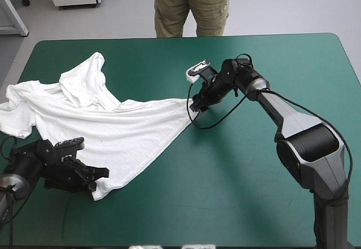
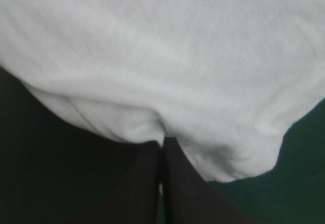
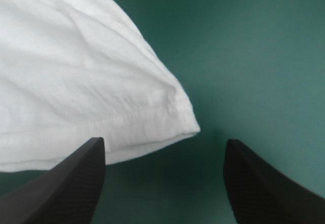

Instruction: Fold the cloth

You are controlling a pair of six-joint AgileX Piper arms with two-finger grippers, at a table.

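At the lower left of the high view, the left end effector (image 1: 97, 177) is pinching a hem corner of the T-shirt (image 1: 113, 127), with its black fingers pressed together on the fabric. The T-shirt is lying spread over the left half of the teal-green bench (image 1: 259, 192), and its long axis is running from the left edge to a stretched corner at the centre. There the right end effector (image 1: 194, 105) is standing wide apart, with that corner just ahead, between the fingers, not gripped. I judge the right arm is nearer and needs only advancing onto it.
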